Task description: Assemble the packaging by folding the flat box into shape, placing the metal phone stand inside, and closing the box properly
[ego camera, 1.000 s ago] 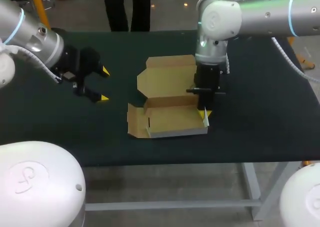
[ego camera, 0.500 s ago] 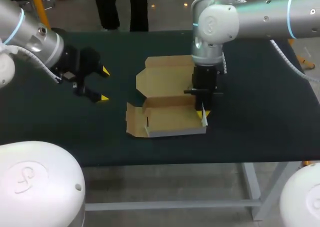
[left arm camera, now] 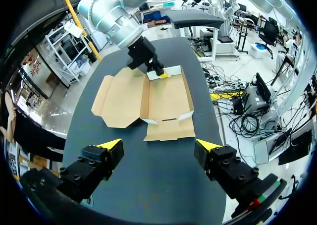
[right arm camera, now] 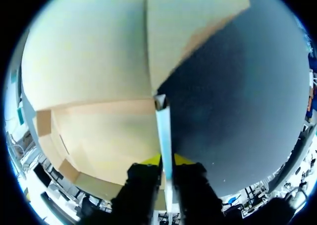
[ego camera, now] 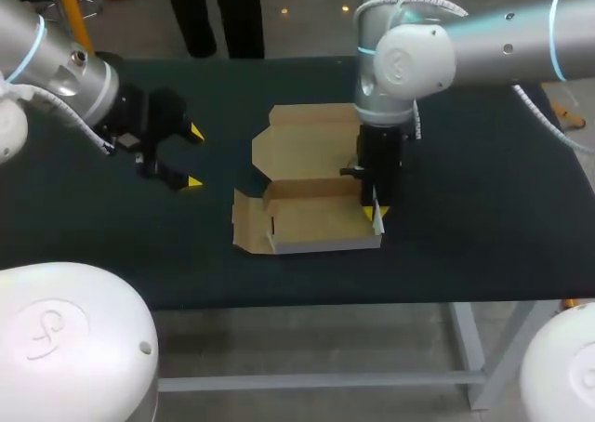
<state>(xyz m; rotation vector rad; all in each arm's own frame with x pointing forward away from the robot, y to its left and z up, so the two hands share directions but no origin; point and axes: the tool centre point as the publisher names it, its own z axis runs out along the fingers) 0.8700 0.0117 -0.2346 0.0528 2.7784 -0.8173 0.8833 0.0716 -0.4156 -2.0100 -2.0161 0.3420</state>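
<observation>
- Dark table (ego camera: 483,227): cardboard box (ego camera: 311,222) at its middle, half-folded, lid lying flat behind.
- Right arm (ego camera: 409,59): upright, pointing down; jaws clenched on the box's right end wall.
- Left arm (ego camera: 65,78): angled low; jaws released, well apart from the box.

Table (ego camera: 186,245) left of the box (ego camera: 311,222) lies open; right arm (ego camera: 406,59) blocks its right wall.

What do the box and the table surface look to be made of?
The box looks like thin cardboard: matte brown inside, whitish on its outer walls, with sharp fold creases and cut flaps. The table seems covered in a dark matte sheet, perhaps cloth or a rubber mat. It shows no glare, and no weave can be made out.
</observation>
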